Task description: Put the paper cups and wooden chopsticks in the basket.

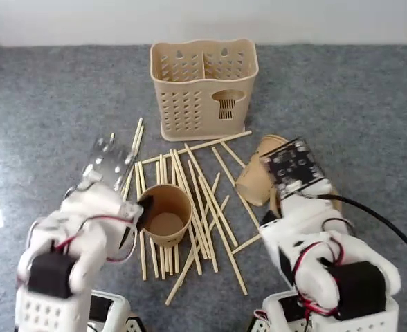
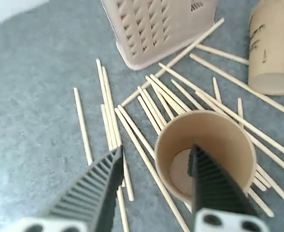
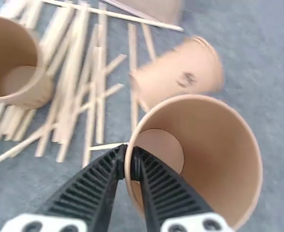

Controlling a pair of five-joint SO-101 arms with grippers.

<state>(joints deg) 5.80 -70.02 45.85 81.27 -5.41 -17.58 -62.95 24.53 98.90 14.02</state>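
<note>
Right gripper (image 3: 128, 153), clamped on the held paper cup's (image 3: 205, 145) rim, has the basket (image 1: 190, 97) at eleven o'clock in the high view; left gripper (image 2: 156, 151) gapes astride the upright paper cup's (image 2: 219, 140) wall.

Basket (image 1: 203, 86): beige plastic, smooth, faint sheen, perforated walls.
Chopsticks (image 1: 190, 200) in front of Basket: bare pale wood, matt.
Upright paper cup (image 1: 166, 214) among them: tan paper, matt, smooth inner wall.
Tipped paper cup (image 1: 255, 181), front-right of Basket: same tan matt paper.
Gripped paper cup (image 3: 205, 150): likewise.
Table cover (image 1: 356, 104): grey cloth, rough, flecked.
Left gripper (image 2: 156, 151) and right gripper (image 3: 129, 151): fingers (image 2: 98, 186) black matt plastic, ribbed.
</note>
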